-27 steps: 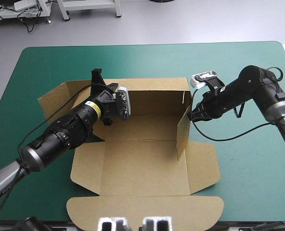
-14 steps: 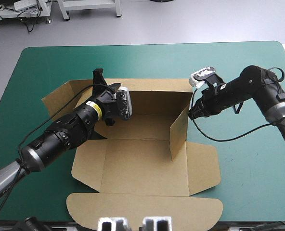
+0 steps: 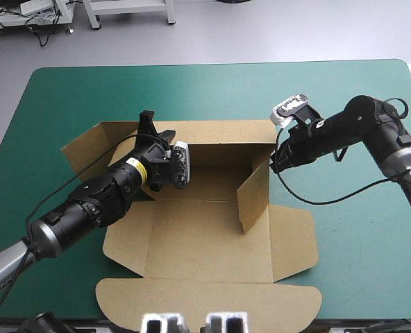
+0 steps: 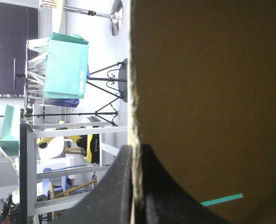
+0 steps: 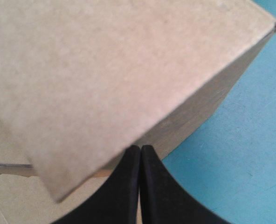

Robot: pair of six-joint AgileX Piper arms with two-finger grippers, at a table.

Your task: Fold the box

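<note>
Black-fingered left tool (image 4: 135, 186) clamped on the raised back wall's edge, left of centre in the high frame, black-fingered right tool (image 5: 140, 161) tips together, touching the upright side flap right of centre, cut brown board box (image 3: 212, 243) mid-frame on the teal-green desk (image 3: 344, 90).

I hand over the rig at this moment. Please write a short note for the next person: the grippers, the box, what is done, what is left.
Box: mid-table, back wall raised, right flap swung inward, front panels flat.
Left gripper: shut on the back wall's top edge, near its left end.
Right gripper: shut, holding nothing, tip at the flap's outer side.
To do: raise and tuck the remaining walls.
</note>
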